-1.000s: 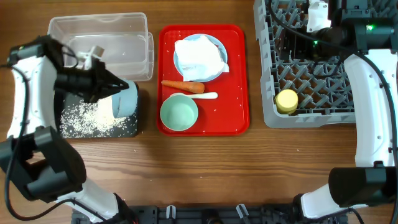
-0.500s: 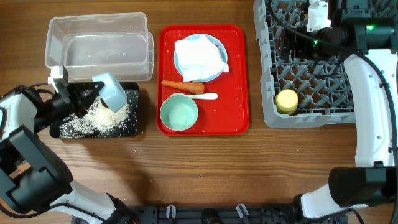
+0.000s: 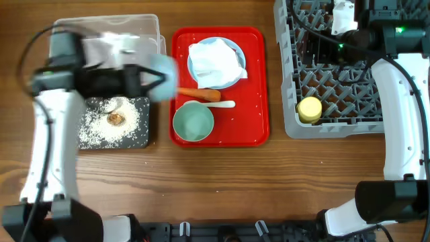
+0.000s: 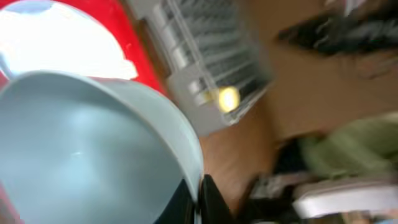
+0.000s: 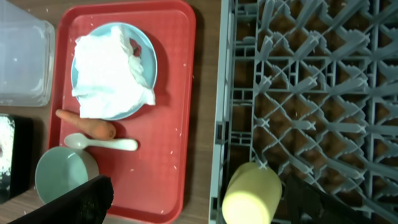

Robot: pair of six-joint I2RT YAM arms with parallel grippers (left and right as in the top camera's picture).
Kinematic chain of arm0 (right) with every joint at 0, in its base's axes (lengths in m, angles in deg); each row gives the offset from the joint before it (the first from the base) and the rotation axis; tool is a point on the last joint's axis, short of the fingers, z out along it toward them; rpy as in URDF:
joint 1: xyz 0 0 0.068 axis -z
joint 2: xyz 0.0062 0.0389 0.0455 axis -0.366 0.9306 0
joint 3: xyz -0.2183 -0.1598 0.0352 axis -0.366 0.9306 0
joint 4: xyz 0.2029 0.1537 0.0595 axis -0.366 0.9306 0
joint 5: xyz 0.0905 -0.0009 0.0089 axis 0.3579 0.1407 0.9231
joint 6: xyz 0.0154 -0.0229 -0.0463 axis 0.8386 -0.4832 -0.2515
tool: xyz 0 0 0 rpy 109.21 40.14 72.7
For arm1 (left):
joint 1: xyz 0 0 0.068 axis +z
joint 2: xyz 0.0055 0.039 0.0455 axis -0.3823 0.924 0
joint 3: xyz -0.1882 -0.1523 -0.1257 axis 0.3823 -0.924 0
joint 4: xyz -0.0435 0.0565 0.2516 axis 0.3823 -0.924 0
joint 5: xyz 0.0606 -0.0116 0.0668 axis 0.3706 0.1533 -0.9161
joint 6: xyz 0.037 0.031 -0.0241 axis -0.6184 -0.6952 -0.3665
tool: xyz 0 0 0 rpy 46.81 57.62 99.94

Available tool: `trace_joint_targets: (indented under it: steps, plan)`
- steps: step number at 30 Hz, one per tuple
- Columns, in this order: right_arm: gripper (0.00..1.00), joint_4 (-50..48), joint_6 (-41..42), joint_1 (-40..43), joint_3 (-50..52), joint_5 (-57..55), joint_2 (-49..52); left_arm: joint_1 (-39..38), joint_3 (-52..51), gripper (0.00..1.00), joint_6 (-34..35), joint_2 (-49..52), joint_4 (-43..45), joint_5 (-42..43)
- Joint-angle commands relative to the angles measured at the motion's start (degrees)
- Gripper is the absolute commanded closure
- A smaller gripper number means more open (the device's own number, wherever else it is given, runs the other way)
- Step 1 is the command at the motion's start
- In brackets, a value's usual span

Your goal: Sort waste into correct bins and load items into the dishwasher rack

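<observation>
**Left arm holding light-blue bowl in the air, right arm waiting over the rack**

The left jaws are gripping the rim of the light-blue bowl [image 3: 163, 70], closed tight on it. The bowl is showing as a blur, hanging over the gap between the black tray [image 3: 142, 140] and the left edge of the red serving tray [image 3: 252, 87]. The right jaws are standing wide apart and holding nothing, above the dishwasher rack [image 3: 349, 124], which is filling the far right corner of the desk [image 3: 269, 181].

The black tray is sitting toward the left edge of the desk, with the clear tub [image 3: 144, 27] just behind it at the far left corner. White rice [image 3: 94, 128] is lying spread across the black tray, and a small brown lump [image 3: 116, 119] is resting on the grains.

On the red tray, the crumpled napkin [image 3: 215, 62] is lying on the light-blue plate [image 5: 154, 59] at the far end. The carrot [image 3: 197, 93] and the white spoon [image 3: 216, 103] are lying near the middle, and the pale-green bowl [image 3: 193, 123] is standing upright by the near left corner.

The yellow cup [image 3: 310, 109] is lying in the near left corner of the rack.
</observation>
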Motion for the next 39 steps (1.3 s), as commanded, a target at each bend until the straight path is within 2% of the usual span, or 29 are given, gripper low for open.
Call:
trace_joint_targets:
  steps: [1,3,4,7,12,13,15,17,18,21,25,27,28,31,33,34,39]
  plan:
    - [0.09,0.1,-0.2,-0.2,0.4,-0.5,0.1,-20.0,0.2,0.96,8.2,0.0,5.5,-28.8]
    - [0.09,0.1,-0.2,-0.2,0.4,-0.5,0.1,-33.7,0.2,0.96,8.2,2.9,9.1,-43.5]
    - [0.09,0.1,-0.2,-0.2,0.4,-0.5,0.1,-38.0,0.2,0.96,8.2,4.8,10.3,-47.3]
    - [0.09,0.3,-0.3,-0.2,0.4,-0.5,0.1,-45.6,0.2,0.96,8.1,10.8,11.9,-51.5]
    - [0.09,0.6,-0.3,-0.2,0.4,-0.6,0.1,-50.2,0.2,0.96,8.1,19.9,13.4,-51.5]
    - [0.09,0.7,-0.3,-0.2,0.4,-0.6,0.1,-50.4,0.2,0.96,8.1,20.5,13.5,-51.5]
    - [0.09,0.7,-0.3,-0.2,0.4,-0.6,0.1,-50.5,0.2,0.83,8.1,20.9,13.7,-51.7]
    - [0.09,0.6,-0.3,-0.2,0.4,-0.6,0.1,-50.5,0.2,0.59,8.1,20.9,13.7,-51.7]
    - [0.09,0.6,-0.3,-0.2,0.4,-0.6,0.1,-50.5,0.2,0.54,8.3,20.9,13.7,-51.7]
    - [0.09,1.1,-0.3,-0.2,0.4,-0.6,0.1,-50.0,3.3,0.54,14.6,20.3,12.7,-51.7]
    - [0.09,1.3,-0.3,-0.2,0.4,-0.6,0.1,-46.0,12.3,0.52,15.4,17.6,7.0,-55.5]
    - [0.09,1.2,-0.3,-0.2,0.4,-0.6,0.1,-42.9,12.6,0.42,15.4,16.9,8.0,-59.3]
    - [0.09,1.2,-0.3,-0.2,0.4,-0.6,0.1,-40.1,12.6,0.34,14.9,17.0,9.7,-60.0]
    - [0.09,1.0,-0.3,-0.2,0.4,-0.6,0.1,-34.0,12.6,0.24,13.8,18.9,16.0,-60.0]
    - [0.09,1.0,-0.3,-0.2,0.4,-1.9,0.1,-30.7,12.6,0.17,11.0,22.1,24.6,-58.2]
    - [0.09,1.2,-0.3,-0.2,0.4,-2.1,0.1,-30.2,12.6,0.14,7.7,24.5,28.3,-56.7]
    - [0.09,1.5,-0.3,-0.2,0.4,-2.1,0.1,-31.3,12.6,0.04,7.1,35.5,36.5,-56.8]
